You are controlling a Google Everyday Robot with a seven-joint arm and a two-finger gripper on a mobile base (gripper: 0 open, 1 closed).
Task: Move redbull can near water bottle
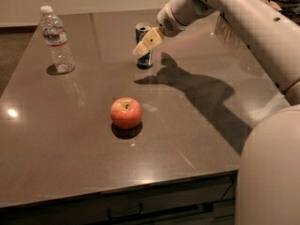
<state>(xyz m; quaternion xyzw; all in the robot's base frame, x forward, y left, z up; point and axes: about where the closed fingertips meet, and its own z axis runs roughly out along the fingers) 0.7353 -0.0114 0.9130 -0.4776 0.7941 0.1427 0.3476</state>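
The redbull can (143, 31) stands upright at the back middle of the dark table (70, 125); its silver top and blue lower body show. My gripper (146, 43) hangs in front of the can and covers its middle. The water bottle (56, 39), clear with a white cap and a label, stands upright at the back left, well apart from the can.
A red apple (126, 112) sits in the middle of the table, in front of the can. My white arm (234, 18) reaches in from the right and casts a shadow on the table. The table's front edge runs along the bottom.
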